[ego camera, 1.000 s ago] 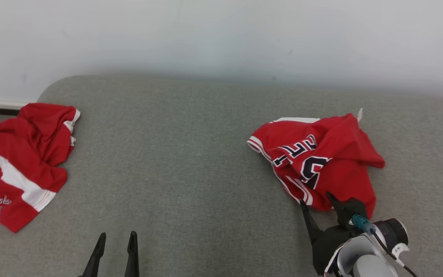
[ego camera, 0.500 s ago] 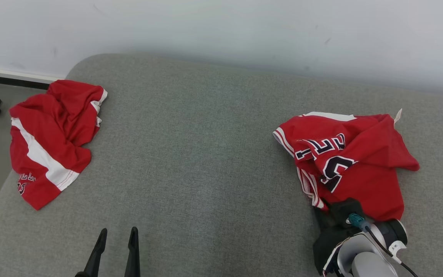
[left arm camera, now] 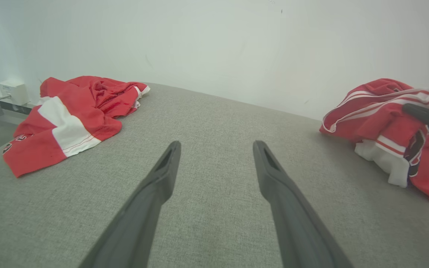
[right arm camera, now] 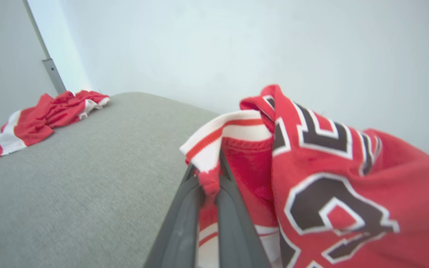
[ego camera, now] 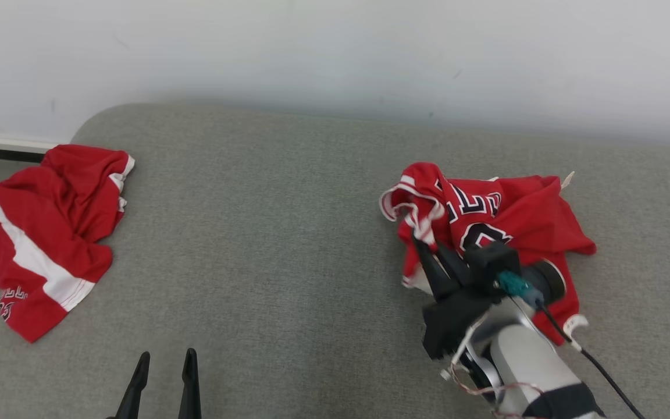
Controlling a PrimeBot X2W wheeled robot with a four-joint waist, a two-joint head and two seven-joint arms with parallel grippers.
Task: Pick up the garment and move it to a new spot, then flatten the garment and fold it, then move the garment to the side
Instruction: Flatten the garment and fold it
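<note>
On the right side of the grey cushion [ego camera: 265, 244], the red jersey [ego camera: 521, 215] lies bunched, its striped edge raised and pinched tight in the right gripper [ego camera: 422, 238]. Lower left, the left gripper [ego camera: 163, 358] hovers over bare cushion, fingers spread, holding nothing. Another red-and-white garment [ego camera: 50, 233] sits crumpled at the far left edge.

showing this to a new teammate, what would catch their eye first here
The bright red jersey with dark numbers, bunched on the right of the grey padded surface, stands out first, with the right gripper shut on its striped trim. A second red and white garment lies crumpled at the surface's far left edge. The left gripper hangs open near the front, holding nothing.
</note>
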